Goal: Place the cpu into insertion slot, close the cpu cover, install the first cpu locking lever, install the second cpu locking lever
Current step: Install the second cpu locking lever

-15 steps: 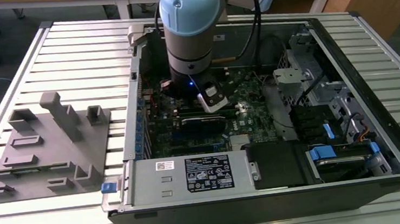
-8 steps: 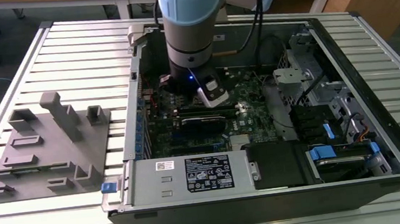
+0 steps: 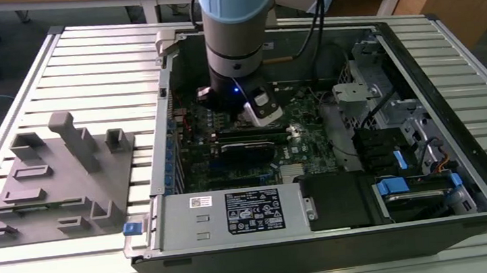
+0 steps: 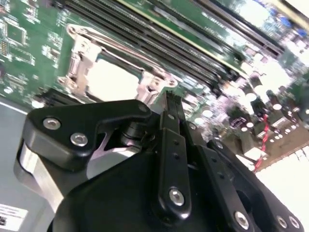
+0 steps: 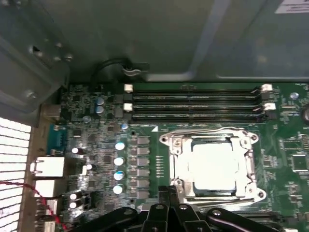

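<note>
Cpu (image 5: 215, 164) already down in the insertion slot (image 5: 212, 192), just beyond the fingertips and slightly to one side of them; bright and flat in both wrist views (image 4: 113, 79). Seated level, likely for even bearing under the frame.

Nearest of all: gripper (image 5: 169, 193), fingers (image 4: 170, 145) drawn together with nothing seen between them, tips low over the board by the near corner of the socket. Probably pinched to give one narrow pushing tip among crowded parts, not a grasp.

Just past the tips, cpu cover (image 5: 179, 159) lying flat around the chip, cut-out centre leaving the metal top bare. Thin wire levers (image 5: 207, 129) along the near and far edges of the frame; latched or not, cannot tell.

Farther off, beyond the socket, long black memory slots (image 5: 193, 104) in parallel rows. To the side of the fingers, motherboard (image 5: 106, 130) with upright capacitors (image 5: 119, 161).

Farthest, in the exterior view, arm (image 3: 233, 38) reaching straight down into the open computer case (image 3: 459, 177), presumably for a vertical approach clear of the walls.
</note>
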You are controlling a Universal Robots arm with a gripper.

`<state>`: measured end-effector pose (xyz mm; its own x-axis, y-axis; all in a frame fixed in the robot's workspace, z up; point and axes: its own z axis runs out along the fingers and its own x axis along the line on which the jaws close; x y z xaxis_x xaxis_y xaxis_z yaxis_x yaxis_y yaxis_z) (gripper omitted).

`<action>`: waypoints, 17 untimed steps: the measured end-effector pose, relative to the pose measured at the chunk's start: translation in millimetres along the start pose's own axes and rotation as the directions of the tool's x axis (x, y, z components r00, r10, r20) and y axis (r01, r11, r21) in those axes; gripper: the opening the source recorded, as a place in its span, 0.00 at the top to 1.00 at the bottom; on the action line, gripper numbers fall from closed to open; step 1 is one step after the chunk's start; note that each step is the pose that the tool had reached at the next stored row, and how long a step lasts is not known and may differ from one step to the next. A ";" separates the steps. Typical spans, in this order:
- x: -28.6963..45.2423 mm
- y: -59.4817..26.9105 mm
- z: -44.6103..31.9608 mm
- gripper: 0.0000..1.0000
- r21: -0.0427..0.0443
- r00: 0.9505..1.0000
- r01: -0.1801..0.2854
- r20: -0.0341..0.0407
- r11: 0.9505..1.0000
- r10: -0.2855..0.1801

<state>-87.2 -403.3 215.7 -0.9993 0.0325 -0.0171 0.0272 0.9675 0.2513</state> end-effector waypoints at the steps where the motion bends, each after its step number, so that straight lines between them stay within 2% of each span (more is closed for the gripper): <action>1: -3.5 0.1 0.3 0.89 0.000 1.000 0.000 0.000 1.000 0.000; 6: -18.7 3.0 2.3 0.89 0.001 1.000 -0.001 0.000 1.000 0.001; 14: -33.0 22.6 9.9 0.89 0.001 1.000 -0.001 0.000 1.000 0.001; 17: -35.1 31.2 13.0 0.89 0.001 1.000 -0.001 0.000 1.000 0.001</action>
<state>-50.9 -371.0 211.5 -0.9993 0.0338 -0.0172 0.0285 0.9678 0.2499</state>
